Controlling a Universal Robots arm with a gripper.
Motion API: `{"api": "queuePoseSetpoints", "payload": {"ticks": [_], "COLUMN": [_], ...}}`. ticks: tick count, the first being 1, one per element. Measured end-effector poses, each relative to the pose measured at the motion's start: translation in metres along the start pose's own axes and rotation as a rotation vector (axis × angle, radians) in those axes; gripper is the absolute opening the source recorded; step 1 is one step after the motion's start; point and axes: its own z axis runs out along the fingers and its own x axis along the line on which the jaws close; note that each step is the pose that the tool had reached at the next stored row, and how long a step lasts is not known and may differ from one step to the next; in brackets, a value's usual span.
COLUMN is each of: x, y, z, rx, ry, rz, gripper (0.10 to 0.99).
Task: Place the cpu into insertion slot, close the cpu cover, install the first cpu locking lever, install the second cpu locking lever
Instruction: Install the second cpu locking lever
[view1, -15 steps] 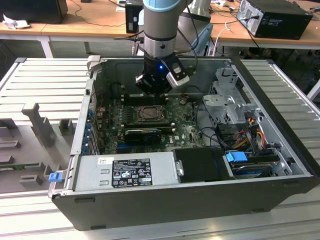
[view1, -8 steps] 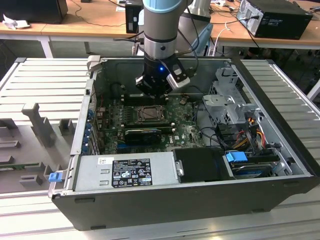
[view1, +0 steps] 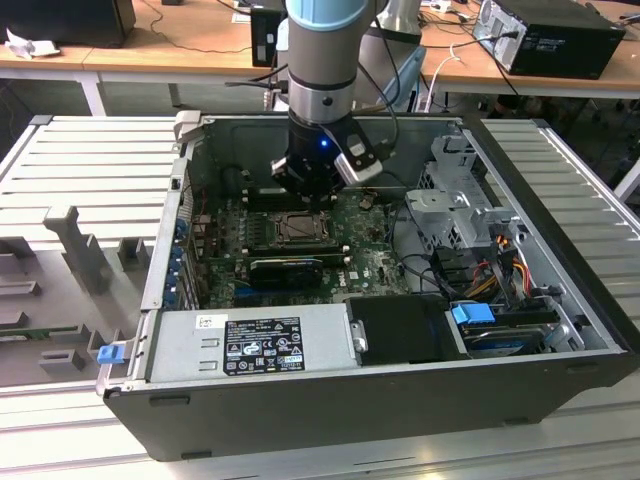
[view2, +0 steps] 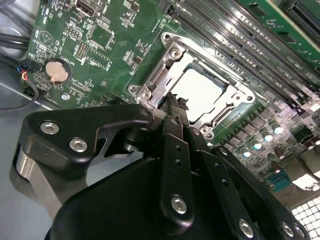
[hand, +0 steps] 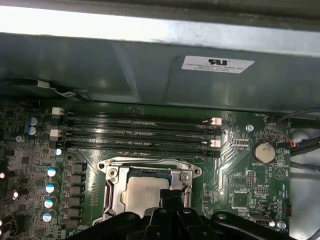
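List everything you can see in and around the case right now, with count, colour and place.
cpu: one, pale silver, seated in the socket under the cover's window.
cpu cover: one, silver-grey, lying flat over the insertion slot.
memory slots: several, black, in a row beside the socket.
coin battery: one, silver, on the green motherboard.
expansion card: one, black, on the near side of the socket in the exterior view.
power supply: one, grey, at the case's front edge.
drive cage: one, silver, on the exterior view's right.
computer case: one, black, on a grey table.
gripper: one, black, tips at the cover's edge.
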Motion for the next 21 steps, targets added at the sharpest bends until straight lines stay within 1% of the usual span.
{"api": "queuePoseSetpoints", "payload": {"ticks": [3, 6, 11, 13, 16, 19, 21], "x": [0.0002, 0.0001, -0.0003, -0.0003, -0.0001, -0.0001, 0.0], "y": [-0.0036, -0.0039, -0.0028, -0.003, -0.0072, -0.0136, -0.0164], "z": [-0.0003, -0.0019, -0.015, -0.0166, -0.0171, -0.0176, -0.0179], "rx": [0.0, 0.0, 0.0, 0.0, 0.0, 0.0, 0.0], "ry": [0.0, 0.0, 0.0, 0.0, 0.0, 0.0004, 0.0005], "rz": [0.0, 0.0, 0.0, 0.0, 0.0, 0.0, 0.0], "gripper": [0.106, 0.106, 0.106, 0.106, 0.106, 0.106, 0.106]}}
